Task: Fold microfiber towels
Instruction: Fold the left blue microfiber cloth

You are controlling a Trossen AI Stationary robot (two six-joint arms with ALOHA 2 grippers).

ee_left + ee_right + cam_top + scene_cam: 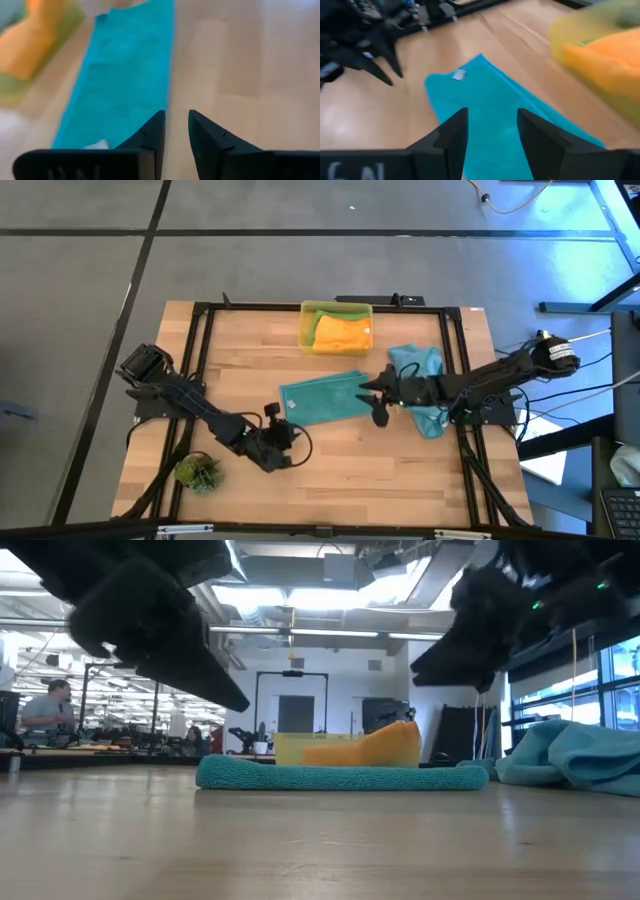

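At frame centre, folded teal towel point(322, 397) lies flat on counter point(400, 470). Left hand point(279, 416) and right hand point(372, 392) flank it, both released, holding nothing.

Floor point(300, 260): grey surface is spreading around the table, dark seams crossing it.
Ceiling point(330, 570): bright light panels are glowing among exposed ducts.
Windows point(560, 700): daylight is coming in at the right.
Person point(45, 705): sitting at a far desk.
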